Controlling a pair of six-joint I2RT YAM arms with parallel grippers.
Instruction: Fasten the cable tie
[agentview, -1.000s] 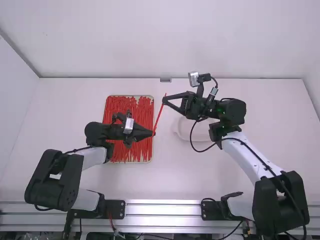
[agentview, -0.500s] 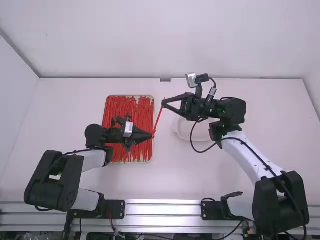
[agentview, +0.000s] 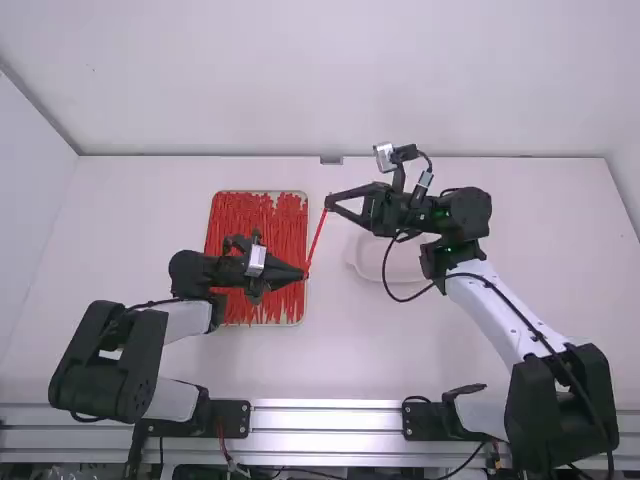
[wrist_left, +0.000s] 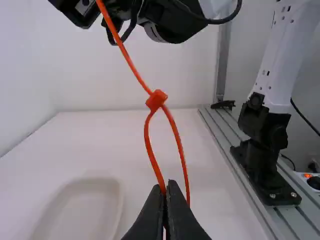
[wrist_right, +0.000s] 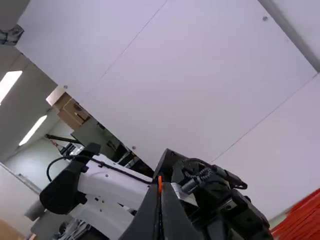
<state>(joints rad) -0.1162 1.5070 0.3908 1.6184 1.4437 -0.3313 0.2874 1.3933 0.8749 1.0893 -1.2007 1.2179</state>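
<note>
**First speaker:** Where is the cable tie sitting?

**Second speaker:** The red cable tie (agentview: 316, 238) is hanging in the air between the two arms. It is stretching over the right edge of a tray (agentview: 305, 305) that is holding many spare red ties (agentview: 250, 225). A shallow white dish (wrist_left: 82, 205) is lying on the table (agentview: 130, 210) just beside it.

**First speaker:** Who is holding it?

**Second speaker:** The left gripper (wrist_left: 164, 189) is pinching the bottom of the loop, its jaws closing tight on the strap. The right gripper (wrist_right: 160, 189) is clamping the free tail in narrow jaws, higher up.

**First speaker:** Is the tie already threaded?

**Second speaker:** Yes. The tail is passing through the locking head (wrist_left: 156, 100), and a long, loose loop is hanging below it.

**First speaker:** So which step is in hand?

**Second speaker:** It appears to be the tightening. The threading is looking done, but the loop is looking far from snug.

**First speaker:** What is the next move calling for?

**Second speaker:** Probably the right gripper is needing to let go of the tail while the left one is anchoring the loop. The left grip is needing to stay firm so the strap is not slipping.
</note>
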